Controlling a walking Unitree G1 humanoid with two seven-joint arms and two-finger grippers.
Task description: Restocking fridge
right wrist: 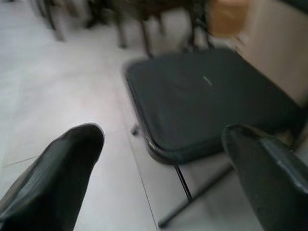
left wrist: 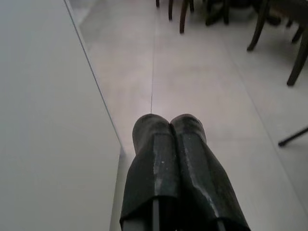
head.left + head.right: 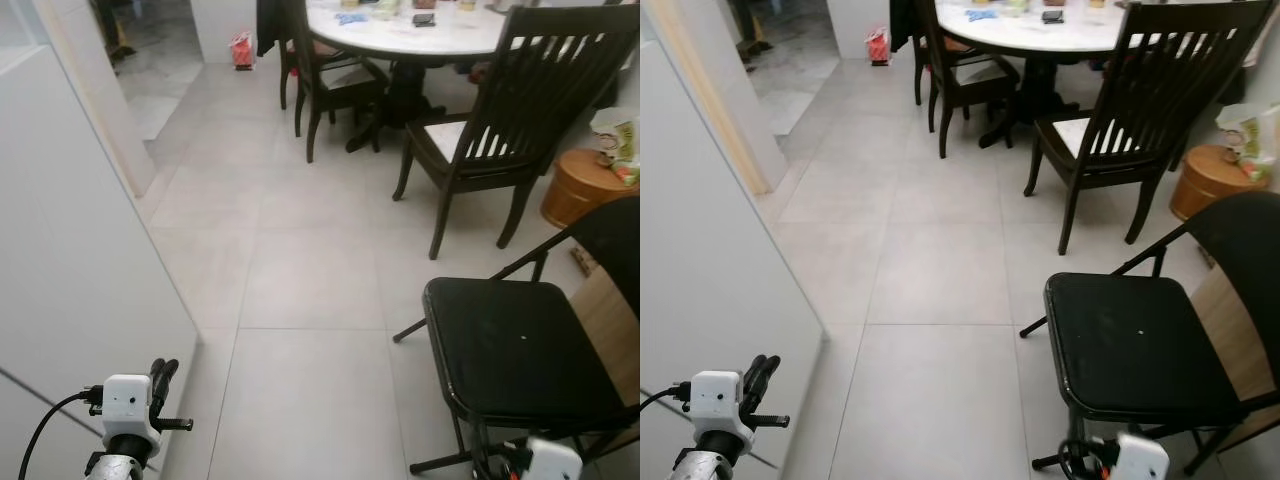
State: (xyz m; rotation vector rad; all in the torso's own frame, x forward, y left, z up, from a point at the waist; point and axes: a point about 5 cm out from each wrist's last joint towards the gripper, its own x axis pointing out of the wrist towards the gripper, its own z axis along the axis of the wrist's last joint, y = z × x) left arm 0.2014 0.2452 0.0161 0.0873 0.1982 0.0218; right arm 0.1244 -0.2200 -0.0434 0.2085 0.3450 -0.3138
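Ahead: bare tiled floor (image 3: 300, 300), white wall (image 3: 70, 260) left, folding chair (image 3: 520, 360) right.
Left hand (image 2: 168, 126): clenched, empty.
Right hand (image 1: 163, 139): released.

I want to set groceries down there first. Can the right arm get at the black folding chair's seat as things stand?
Probably yes. The right gripper is open and points at the black folding chair, whose seat lies bare just ahead on the robot's right, with nothing between them. The left gripper is shut, beside the white panel.
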